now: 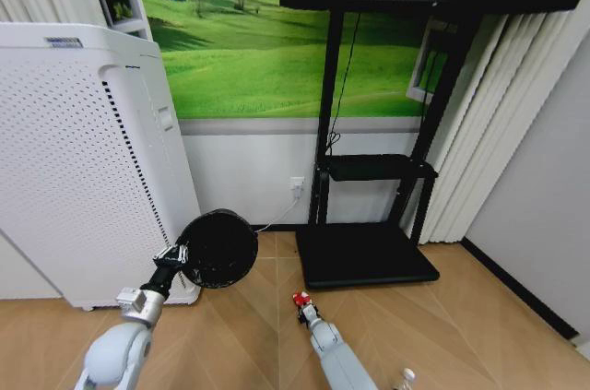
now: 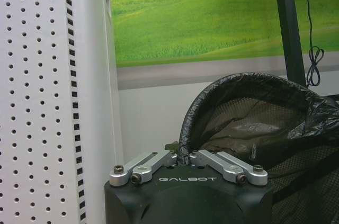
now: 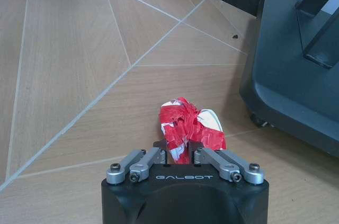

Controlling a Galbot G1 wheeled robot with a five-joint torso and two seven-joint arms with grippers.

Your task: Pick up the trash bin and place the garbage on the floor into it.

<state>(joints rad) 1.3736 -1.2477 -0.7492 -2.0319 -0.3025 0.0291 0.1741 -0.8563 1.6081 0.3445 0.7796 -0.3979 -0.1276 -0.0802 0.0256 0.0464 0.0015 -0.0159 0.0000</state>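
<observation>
The black mesh trash bin (image 1: 219,248) hangs lifted off the floor beside the white cabinet, tipped so its mouth faces me. My left gripper (image 1: 178,254) is shut on its rim, and in the left wrist view the bag-lined rim (image 2: 184,152) is pinched between the fingers. My right gripper (image 1: 302,302) is low at the centre, shut on a crumpled red-and-white wrapper (image 3: 188,126) held just above the wooden floor. A small clear bottle (image 1: 404,380) lies on the floor at the bottom right edge.
A tall white perforated cabinet unit (image 1: 74,169) stands at the left, close to the bin. A black screen stand with a flat base (image 1: 364,256) sits ahead at the centre right. Curtains hang at the right.
</observation>
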